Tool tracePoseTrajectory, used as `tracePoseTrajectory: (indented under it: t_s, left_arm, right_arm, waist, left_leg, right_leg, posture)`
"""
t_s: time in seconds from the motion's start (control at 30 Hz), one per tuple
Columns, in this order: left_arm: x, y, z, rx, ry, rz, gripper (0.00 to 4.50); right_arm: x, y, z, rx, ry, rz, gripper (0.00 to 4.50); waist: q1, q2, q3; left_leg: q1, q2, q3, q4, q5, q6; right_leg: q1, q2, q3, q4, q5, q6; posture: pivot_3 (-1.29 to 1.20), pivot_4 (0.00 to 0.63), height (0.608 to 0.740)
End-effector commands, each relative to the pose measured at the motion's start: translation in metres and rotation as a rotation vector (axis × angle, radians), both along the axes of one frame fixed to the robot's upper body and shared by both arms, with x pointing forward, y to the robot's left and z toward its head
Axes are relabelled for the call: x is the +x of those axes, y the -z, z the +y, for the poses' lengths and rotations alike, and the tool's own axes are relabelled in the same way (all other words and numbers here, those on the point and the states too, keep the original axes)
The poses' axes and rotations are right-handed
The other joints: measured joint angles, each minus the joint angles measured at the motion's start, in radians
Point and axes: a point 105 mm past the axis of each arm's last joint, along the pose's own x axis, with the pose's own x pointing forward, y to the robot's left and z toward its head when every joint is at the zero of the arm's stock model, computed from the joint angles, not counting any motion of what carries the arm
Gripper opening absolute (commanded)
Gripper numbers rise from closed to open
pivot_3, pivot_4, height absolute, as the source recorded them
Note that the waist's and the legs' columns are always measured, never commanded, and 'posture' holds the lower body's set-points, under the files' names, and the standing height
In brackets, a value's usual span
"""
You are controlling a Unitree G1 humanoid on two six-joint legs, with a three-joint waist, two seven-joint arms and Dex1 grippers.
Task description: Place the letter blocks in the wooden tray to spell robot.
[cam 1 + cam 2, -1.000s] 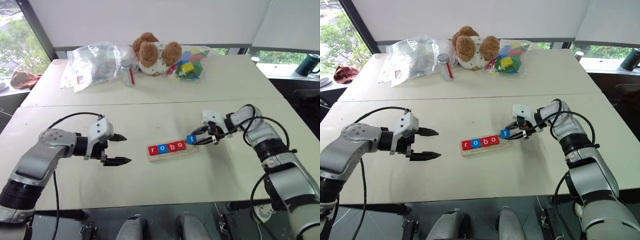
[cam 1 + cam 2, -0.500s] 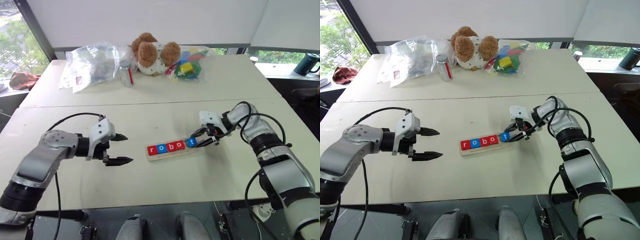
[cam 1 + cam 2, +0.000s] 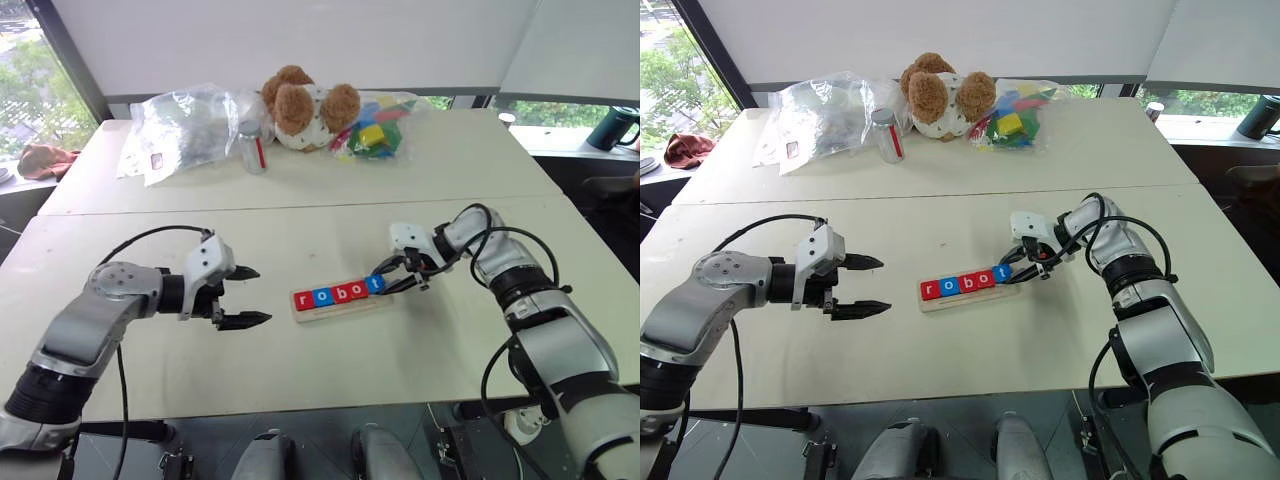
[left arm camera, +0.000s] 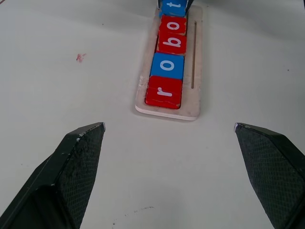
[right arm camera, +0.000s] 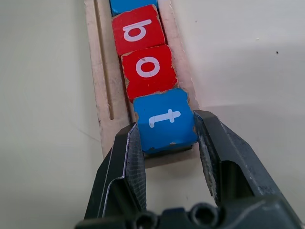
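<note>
The right tool (image 5: 167, 138) is clenched on the blue "t" block (image 5: 164, 119), one black finger (image 5: 125, 167) pressed against each side of it. In the right wrist view the block is seen at the near end of the wooden tray (image 5: 102, 90), directly beside the red "o" block (image 5: 147, 69), with the red "b" block (image 5: 138, 31) beyond it; whether the "t" rests flat in the tray or is tilted cannot be told. The rest of the row is given by the left wrist view, where the blue "o" block (image 4: 167, 66) and the red "r" block (image 4: 164, 92) are seen at the tray end nearest the left tool (image 4: 169, 133). That tool is released, its fingers spread wide, and is held well apart from the tray above the bare tabletop (image 4: 71, 62). From the head views alone, a stuffed bear (image 3: 300, 105), a clear bag of coloured blocks (image 3: 375, 130), a small bottle (image 3: 255, 148) and a crumpled plastic bag (image 3: 185, 125) are seen far beyond both tools.
</note>
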Motion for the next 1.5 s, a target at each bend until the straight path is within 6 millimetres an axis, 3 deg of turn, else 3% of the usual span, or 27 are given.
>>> tracePoseTrajectory:
  t_s: [0.03,0.3,0.33,0.47,0.5,0.73,0.9,1.17,1.5]
  left_arm:
    - [-0.002,-0.006,-0.003,-0.002,0.013,-0.027,4.50]
    - [-0.001,-0.005,-0.003,0.002,0.015,-0.025,4.50]
    - [0.000,-0.005,-0.003,0.003,0.015,-0.025,4.50]
    - [0.000,-0.004,-0.003,0.007,0.016,-0.024,4.50]
    - [0.000,-0.004,-0.003,0.007,0.017,-0.024,4.50]
    - [0.001,-0.004,-0.002,0.008,0.015,-0.025,4.50]
    - [0.002,-0.003,-0.003,0.007,0.021,-0.021,4.50]
    - [0.003,-0.003,-0.006,0.006,0.031,-0.019,4.50]
    - [0.001,0.000,-0.003,0.010,0.018,-0.014,4.50]
  right_arm:
    - [0.001,-0.011,0.006,0.024,-0.027,-0.030,1.13]
    - [-0.001,-0.010,0.008,0.029,-0.034,-0.028,1.13]
    - [0.000,-0.010,0.008,0.033,-0.032,-0.037,2.23]
    - [0.001,-0.012,0.007,0.040,-0.027,-0.057,4.20]
    - [0.000,-0.014,0.007,0.042,-0.029,-0.060,4.44]
    - [0.001,-0.042,0.005,0.116,0.008,-0.108,4.44]
    - [0.012,-0.049,0.000,0.180,0.116,-0.123,4.44]
    - [0.037,-0.038,-0.002,0.150,0.236,-0.226,4.44]
    - [0.034,-0.031,0.005,0.144,0.193,-0.178,4.44]
  waist:
    - [0.000,0.000,0.000]
    - [0.000,0.000,0.000]
    - [0.000,0.000,0.000]
    - [0.001,0.000,0.000]
    - [0.001,0.000,0.000]
    - [0.002,0.000,0.000]
    - [0.002,0.000,0.000]
    - [-0.001,0.000,0.000]
    - [0.000,0.000,0.000]
  left_leg:
    - [0.000,0.000,0.000,0.000,0.000,0.000]
    - [0.000,0.000,0.000,0.000,0.000,0.000]
    - [0.000,0.000,0.000,0.000,0.000,0.000]
    - [0.000,0.000,0.000,0.000,0.000,0.000]
    - [0.000,0.000,0.000,0.000,0.000,0.000]
    - [0.000,0.000,0.000,0.000,0.000,0.000]
    - [0.000,0.000,0.000,0.000,0.000,0.000]
    - [0.000,0.000,0.000,0.000,0.000,0.000]
    - [0.000,0.000,0.000,-0.001,0.000,-0.001]
  right_leg:
    - [0.000,0.000,0.000,0.000,0.000,0.000]
    - [0.000,0.000,0.000,0.000,0.000,0.000]
    - [0.000,0.000,0.000,0.000,0.000,0.000]
    - [0.000,0.000,0.000,0.000,0.000,0.000]
    - [0.000,0.000,0.000,0.000,0.000,0.000]
    - [0.000,0.000,0.000,0.000,0.000,0.000]
    - [0.000,0.000,0.000,0.000,0.000,0.000]
    - [0.000,0.000,0.000,0.000,0.000,0.000]
    - [-0.001,0.000,0.000,0.000,0.000,0.000]
  posture:
    - [0.00,0.150,0.740]
    - [0.00,0.150,0.740]
    - [0.00,0.150,0.740]
    - [0.00,0.150,0.740]
    - [0.00,0.150,0.740]
    - [0.00,0.150,0.740]
    - [0.00,0.150,0.740]
    - [0.00,0.150,0.740]
    - [0.00,0.150,0.740]
